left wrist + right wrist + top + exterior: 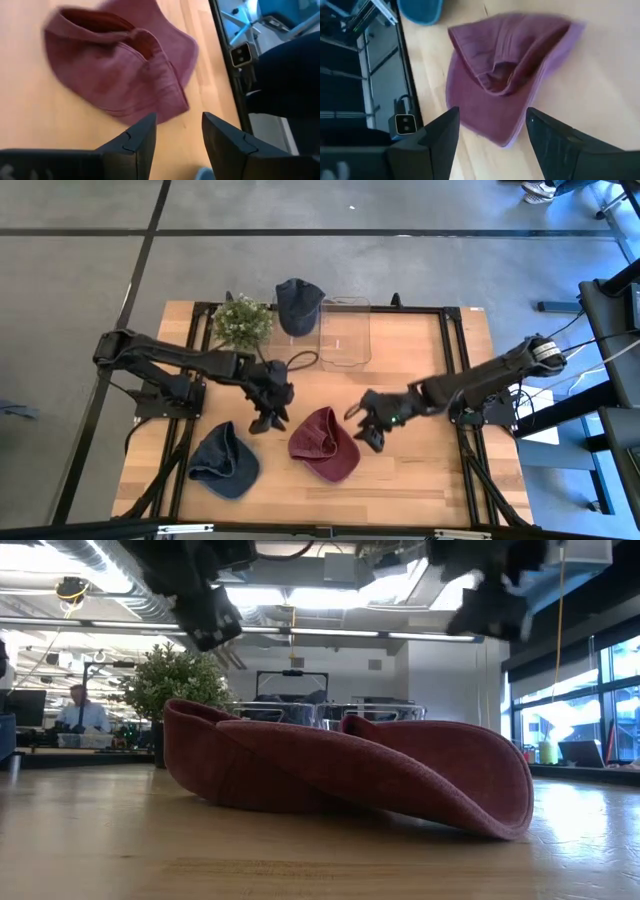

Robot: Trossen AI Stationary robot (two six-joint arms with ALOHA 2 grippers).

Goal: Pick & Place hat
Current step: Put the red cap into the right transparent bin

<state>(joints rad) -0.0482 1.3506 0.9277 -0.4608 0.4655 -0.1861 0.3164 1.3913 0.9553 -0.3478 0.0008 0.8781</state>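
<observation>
Two open pincers—left pincer (pixel 268 420), right pincer (pixel 368 432)—flank red hat (pixel 325 444), empty.

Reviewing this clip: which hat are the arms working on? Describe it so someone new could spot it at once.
On the wooden table, look at the near half between the two arms. The red hat lies there upside down, the left pincer and right pincer open on either side. The other hats are blue: one beside it, one by the plant.

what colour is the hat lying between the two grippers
Dark red, maroon hat; the high view shows it best, on the table.
</observation>
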